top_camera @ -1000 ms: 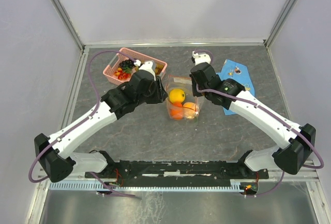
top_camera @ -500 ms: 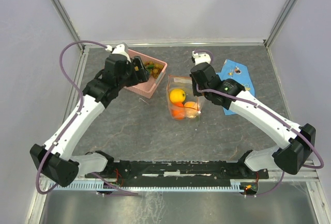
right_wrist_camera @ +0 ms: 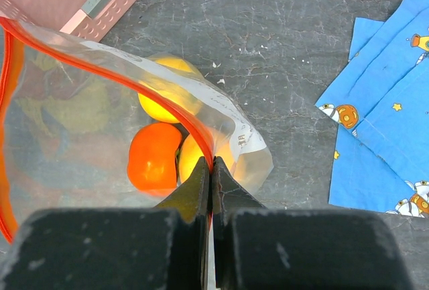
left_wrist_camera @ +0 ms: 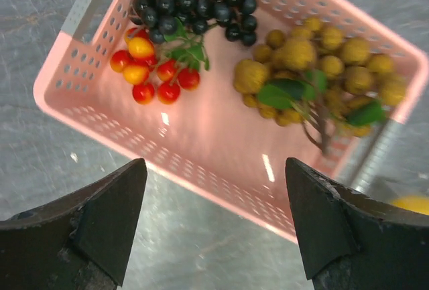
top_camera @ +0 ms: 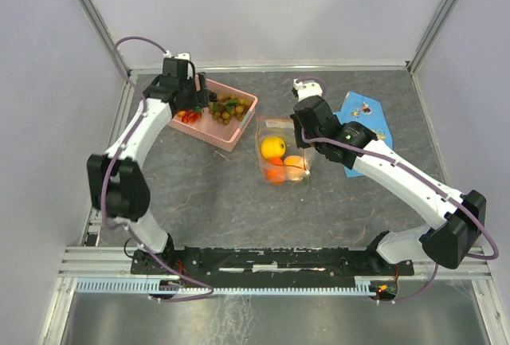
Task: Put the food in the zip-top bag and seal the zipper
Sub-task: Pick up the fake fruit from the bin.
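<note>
The clear zip-top bag (top_camera: 280, 156) stands open mid-table with a yellow lemon (top_camera: 272, 147) and orange fruits (top_camera: 292, 165) inside. My right gripper (right_wrist_camera: 212, 164) is shut on its red zipper strip (right_wrist_camera: 175, 107) and holds the mouth up; the lemon (right_wrist_camera: 164, 96) and orange fruits (right_wrist_camera: 153, 157) show through the plastic. My left gripper (left_wrist_camera: 216, 199) is open and empty, over the near wall of the pink basket (left_wrist_camera: 201, 189). In the basket lie red cherries (left_wrist_camera: 154, 70), a dark berry bunch (left_wrist_camera: 194, 2) and the brownish-green grape bunch (left_wrist_camera: 315, 65). The white slider tab is not in view.
The pink basket (top_camera: 233, 137) sits at the back left of the table. A blue printed cloth (top_camera: 360, 114) lies at the back right, also in the right wrist view (right_wrist_camera: 382, 102). Metal frame rails border the table.
My left arm has swung away from the bag to the back left and now hovers over the pink basket. The basket has not shifted. The right gripper keeps its hold on the bag.
</note>
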Controlling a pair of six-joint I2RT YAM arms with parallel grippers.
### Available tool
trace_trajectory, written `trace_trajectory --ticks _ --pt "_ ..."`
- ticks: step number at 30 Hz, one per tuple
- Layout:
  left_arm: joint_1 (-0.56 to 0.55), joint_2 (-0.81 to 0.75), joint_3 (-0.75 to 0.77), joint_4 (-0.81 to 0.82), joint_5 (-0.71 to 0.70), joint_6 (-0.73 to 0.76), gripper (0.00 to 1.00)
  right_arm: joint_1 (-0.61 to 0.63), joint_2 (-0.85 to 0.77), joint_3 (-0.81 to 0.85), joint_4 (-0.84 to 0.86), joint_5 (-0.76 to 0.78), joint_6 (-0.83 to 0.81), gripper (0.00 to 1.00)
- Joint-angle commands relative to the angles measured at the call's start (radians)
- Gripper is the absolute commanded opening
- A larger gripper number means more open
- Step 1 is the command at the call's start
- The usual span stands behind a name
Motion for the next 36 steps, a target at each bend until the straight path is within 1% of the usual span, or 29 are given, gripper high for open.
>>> trace_trajectory --ticks 1,8,11,13,19,24,30,34,36 --pt "0.035 0.161 0.147 -0.037 0.01 0.263 0.89 -0.002 -0.016 -0.001 0.047 -0.007 -0.031 0.02" --pt "0.088 0.363 0.292 -0.045 0.042 0.398 0.89 -0.006 -0.01 0.009 0.039 -0.006 -0.052 0.02" --pt "0.106 0.442 0.37 -0.079 0.052 0.434 0.87 -0.007 -0.005 0.011 0.039 -0.012 -0.051 0.02" --pt "0.114 0.495 0.412 -0.09 0.05 0.448 0.87 -0.008 -0.002 0.011 0.036 -0.016 -0.05 0.02" --pt "0.135 0.608 0.519 -0.131 0.114 0.453 0.86 -0.01 0.005 0.01 0.032 -0.02 -0.045 0.02" --pt "0.143 0.675 0.538 -0.116 0.1 0.434 0.84 -0.012 0.011 0.015 0.027 -0.022 -0.04 0.02" --pt "0.148 0.742 0.539 -0.115 0.132 0.419 0.82 -0.013 0.014 0.019 0.013 -0.019 -0.024 0.02" --pt "0.148 0.747 0.533 -0.144 0.163 0.411 0.77 -0.012 0.018 0.025 0.006 -0.019 -0.018 0.02" --pt "0.148 0.734 0.519 -0.155 0.176 0.406 0.72 -0.011 0.019 0.03 0.007 -0.019 -0.016 0.02"
